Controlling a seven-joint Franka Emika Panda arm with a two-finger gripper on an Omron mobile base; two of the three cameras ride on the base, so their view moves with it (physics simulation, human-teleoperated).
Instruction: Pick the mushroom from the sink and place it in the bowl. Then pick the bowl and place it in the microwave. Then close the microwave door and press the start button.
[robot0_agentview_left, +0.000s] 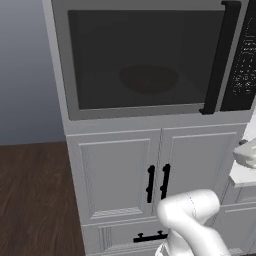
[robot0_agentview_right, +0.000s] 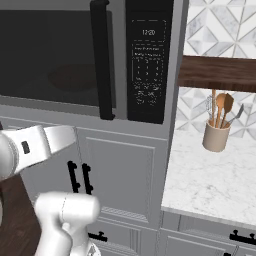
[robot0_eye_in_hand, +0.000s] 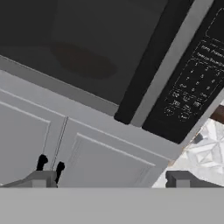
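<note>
The hand (robot0_eye_in_hand: 112, 179) is spread wide and carries nothing; its two dark fingertips (robot0_eye_in_hand: 41, 178) stand far apart at the bottom of the hand view, and between them there is only free air. Nothing touches them.

Just beyond the hand are the grey cabinet doors (robot0_agentview_left: 160, 172) with their black vertical handles (robot0_agentview_left: 158, 183). They lie below the level to which the hand points.

Above these, further from the hand, is the microwave (robot0_agentview_right: 150, 15), a large grey box. The microwave door (robot0_agentview_left: 145, 60) is shut, flat against the box. It has a grey frame, a dark tinted window and a long black handle (robot0_agentview_right: 102, 60) on the side nearer to the keypad. Through the dark window I can see the bowl (robot0_agentview_left: 148, 79), a wide, shallow, reddish-brown shape, dim behind the glass. It sits inside the microwave, ahead of the hand and above it, to the side of its left fingertip. Whether something lies in the bowl I cannot tell.

The black keypad strip (robot0_agentview_right: 146, 65) with small white marks is ahead of the right fingertip, well apart from it. Further to that side lies a white marble worktop (robot0_agentview_right: 210, 180) with a beige pot of utensils (robot0_agentview_right: 217, 134) against a patterned wall.
</note>
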